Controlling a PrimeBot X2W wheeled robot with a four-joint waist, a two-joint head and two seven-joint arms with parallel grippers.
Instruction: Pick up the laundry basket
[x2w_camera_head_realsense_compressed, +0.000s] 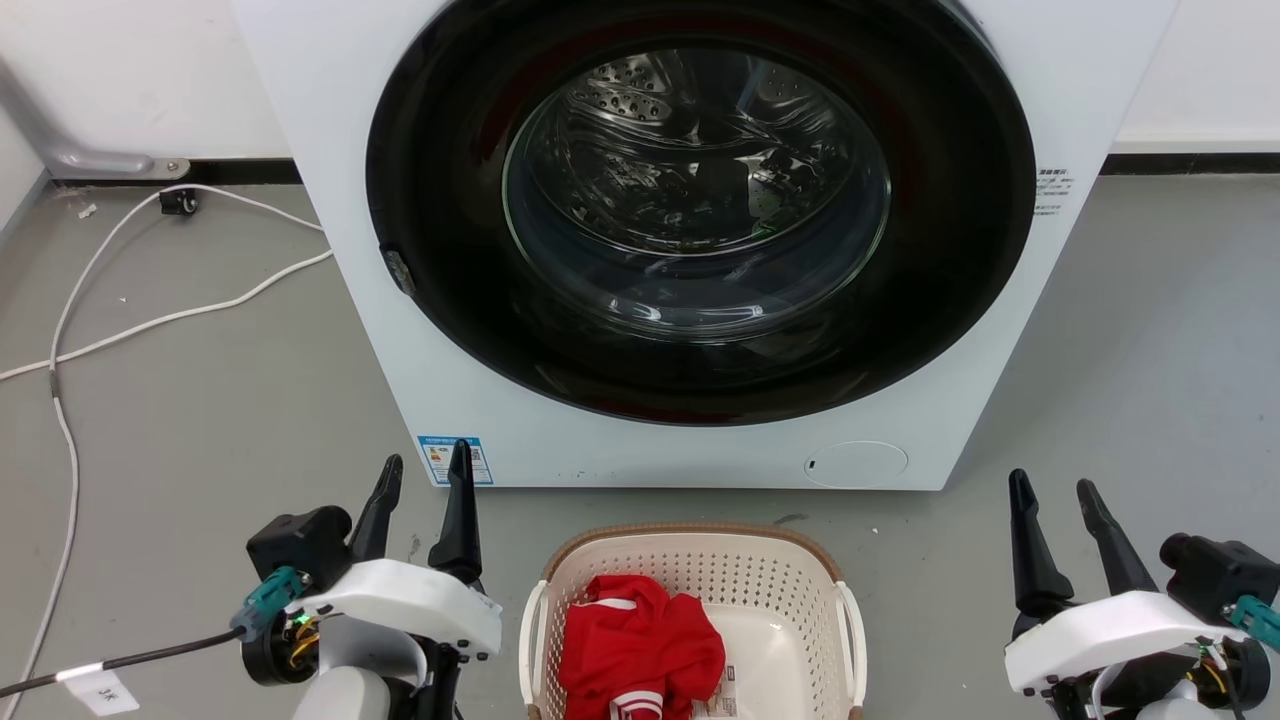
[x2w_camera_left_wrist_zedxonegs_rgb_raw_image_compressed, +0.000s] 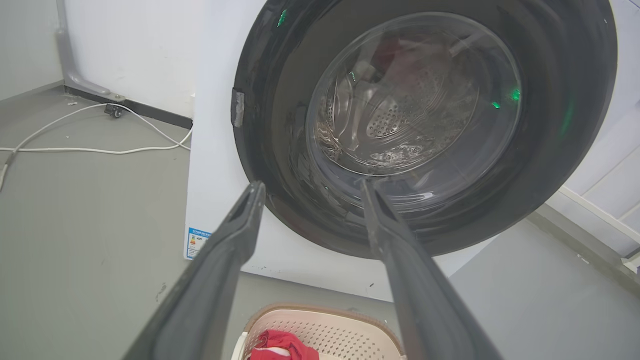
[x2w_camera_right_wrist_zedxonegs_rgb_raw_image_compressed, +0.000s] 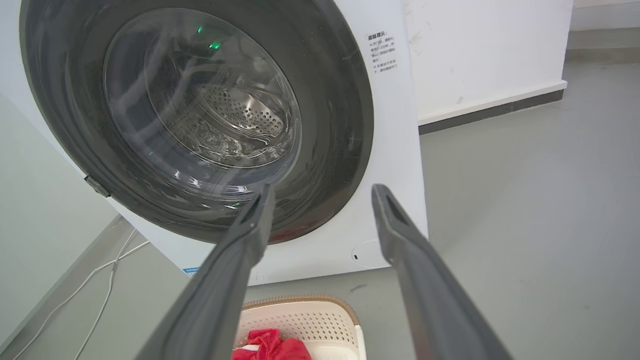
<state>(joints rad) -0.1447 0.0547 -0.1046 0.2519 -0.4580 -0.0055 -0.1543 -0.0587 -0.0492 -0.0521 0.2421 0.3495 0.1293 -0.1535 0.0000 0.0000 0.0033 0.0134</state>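
The laundry basket (x2w_camera_head_realsense_compressed: 690, 533) sits on the grey floor (x2w_camera_head_realsense_compressed: 1130, 400) with a red garment (x2w_camera_head_realsense_compressed: 640, 645) bunched inside it. The left gripper (x2w_camera_head_realsense_compressed: 427, 456) is left of the basket and the right gripper (x2w_camera_head_realsense_compressed: 1052, 483) right of it, both with fingers spread and empty. Just beyond the basket stands the washing machine (x2w_camera_head_realsense_compressed: 700, 455). A white cable (x2w_camera_head_realsense_compressed: 150, 322) trails beyond the basket's left.
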